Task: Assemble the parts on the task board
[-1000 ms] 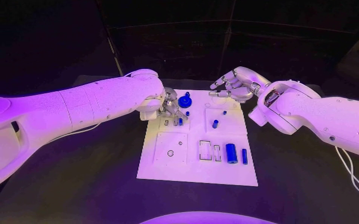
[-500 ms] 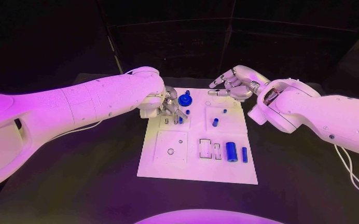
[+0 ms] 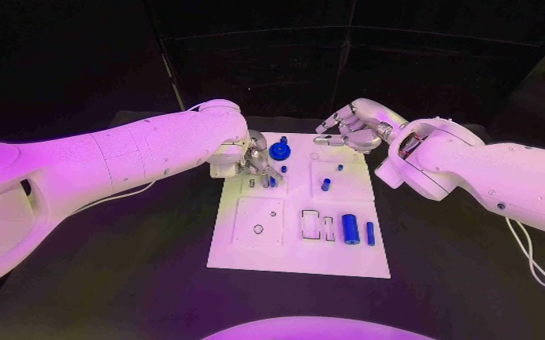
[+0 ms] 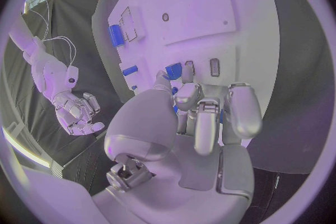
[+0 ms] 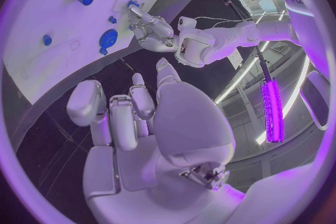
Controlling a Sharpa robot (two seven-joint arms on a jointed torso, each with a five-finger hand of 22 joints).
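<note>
Head view: white board (image 3: 298, 249) at table centre. Left hand (image 3: 252, 164) low over its far-left part, fingertips at a small blue peg (image 3: 272, 182); whether it grips the peg cannot be told. Blue round knob (image 3: 279, 150) just beyond. Right hand (image 3: 354, 132) above the far-right corner, fingers curled, holding nothing. Blue cylinder (image 3: 350, 229) and thin blue bar (image 3: 370, 234) lie near-right.

Left wrist view: fingers (image 4: 204, 123) bent down onto the board beside a blue piece (image 4: 173, 69).

Right wrist view: fingers (image 5: 125, 117) curled, empty, off the board's edge.
</note>
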